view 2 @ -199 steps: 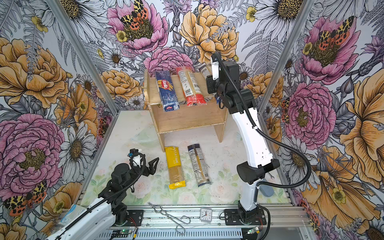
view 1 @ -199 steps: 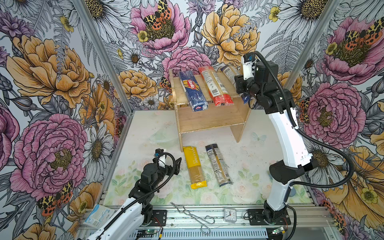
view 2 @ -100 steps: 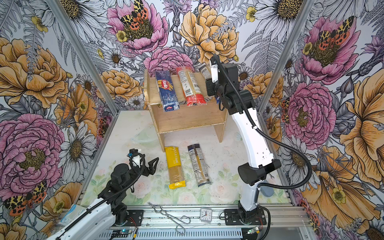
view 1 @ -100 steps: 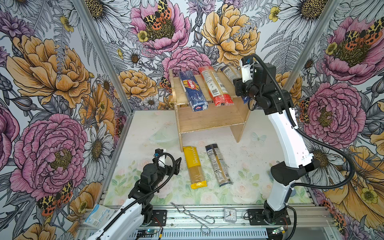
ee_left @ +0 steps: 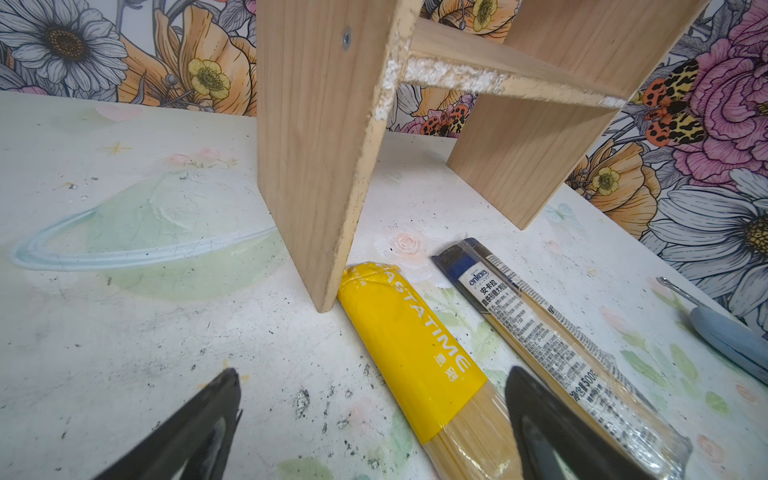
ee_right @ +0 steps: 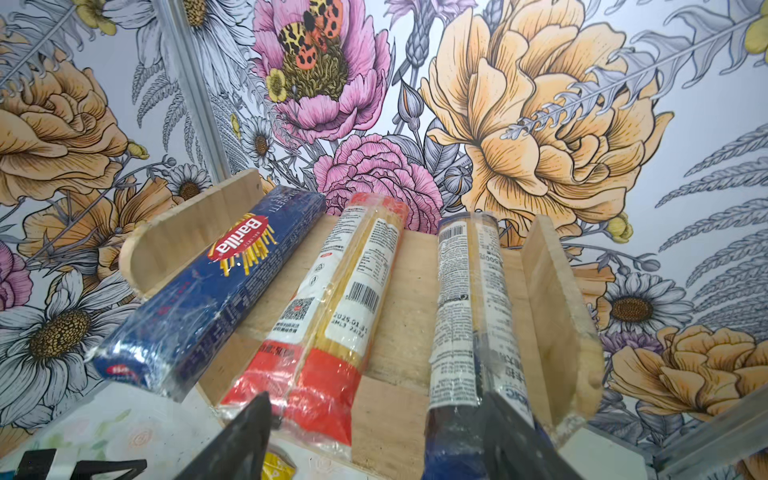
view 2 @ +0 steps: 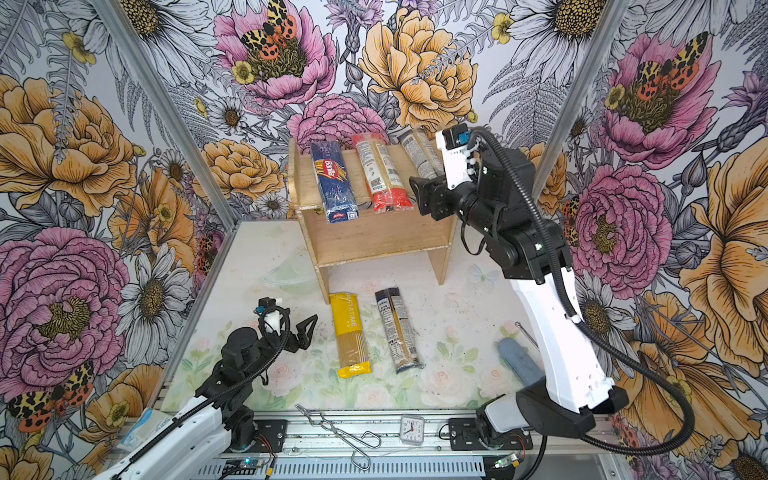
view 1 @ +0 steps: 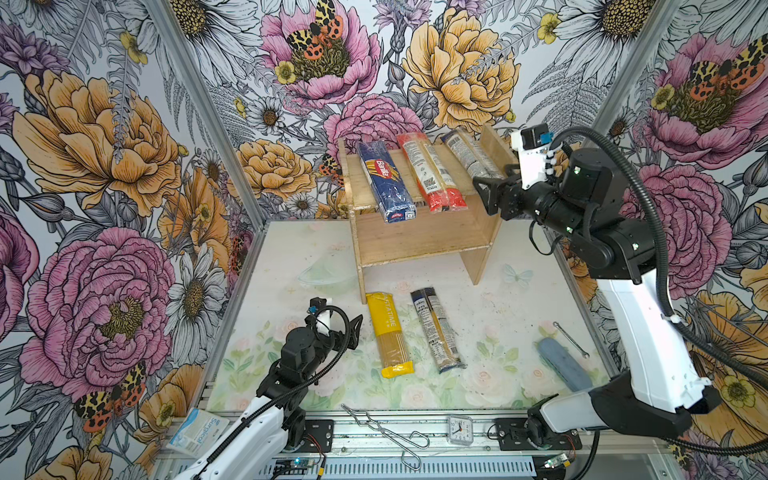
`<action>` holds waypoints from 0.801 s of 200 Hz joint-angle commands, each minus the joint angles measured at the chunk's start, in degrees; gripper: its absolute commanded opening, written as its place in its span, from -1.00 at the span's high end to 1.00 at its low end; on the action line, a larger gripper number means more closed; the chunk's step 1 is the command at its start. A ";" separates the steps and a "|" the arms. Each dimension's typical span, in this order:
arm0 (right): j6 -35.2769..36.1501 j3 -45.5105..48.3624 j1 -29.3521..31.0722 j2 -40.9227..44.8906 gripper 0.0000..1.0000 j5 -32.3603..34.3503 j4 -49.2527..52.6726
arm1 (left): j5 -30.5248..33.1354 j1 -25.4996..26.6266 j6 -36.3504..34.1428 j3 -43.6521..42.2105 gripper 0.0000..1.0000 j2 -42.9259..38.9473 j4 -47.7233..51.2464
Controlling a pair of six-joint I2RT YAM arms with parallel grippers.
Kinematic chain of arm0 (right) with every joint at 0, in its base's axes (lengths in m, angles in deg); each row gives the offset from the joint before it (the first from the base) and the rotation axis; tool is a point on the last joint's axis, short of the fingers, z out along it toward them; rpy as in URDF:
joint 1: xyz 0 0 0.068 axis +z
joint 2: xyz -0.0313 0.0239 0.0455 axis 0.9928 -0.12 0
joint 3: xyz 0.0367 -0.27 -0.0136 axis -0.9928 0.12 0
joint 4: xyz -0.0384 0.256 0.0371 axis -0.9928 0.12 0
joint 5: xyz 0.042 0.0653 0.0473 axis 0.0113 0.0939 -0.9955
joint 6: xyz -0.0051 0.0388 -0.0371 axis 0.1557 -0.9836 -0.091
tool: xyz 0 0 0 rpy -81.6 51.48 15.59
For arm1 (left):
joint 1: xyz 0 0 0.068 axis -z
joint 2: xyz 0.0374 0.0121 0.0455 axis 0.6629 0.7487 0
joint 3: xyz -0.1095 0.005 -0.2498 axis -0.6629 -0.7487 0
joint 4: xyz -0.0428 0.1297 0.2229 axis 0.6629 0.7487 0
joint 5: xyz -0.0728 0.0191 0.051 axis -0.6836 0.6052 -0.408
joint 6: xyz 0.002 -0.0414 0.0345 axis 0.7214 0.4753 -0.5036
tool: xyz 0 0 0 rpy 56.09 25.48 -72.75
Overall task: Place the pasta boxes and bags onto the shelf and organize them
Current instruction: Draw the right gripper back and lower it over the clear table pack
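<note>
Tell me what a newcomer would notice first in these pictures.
The bold flower wallpaper on all the walls grabs the eye first. Next, the wooden shelf at the back carries a blue pack, a red-ended pack and a clear pack side by side on top, the right claw open beside them. A yellow pack and a dark-ended pack lie on the table in front.

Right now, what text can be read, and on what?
"Barilla": blue pack
"PASTATIME": yellow pack
"ankara": clear pack beside it
"2025.01.31": red-ended pack
"Surgical": white packet
Other pack print and the clock numerals: too small to read.
</note>
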 commanded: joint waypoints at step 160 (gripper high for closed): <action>-30.76 76.63 2.38 43.88 -0.70 -3.51 -17.74 | 1.21 -0.15 2.21 0.82 -0.98 1.24 1.04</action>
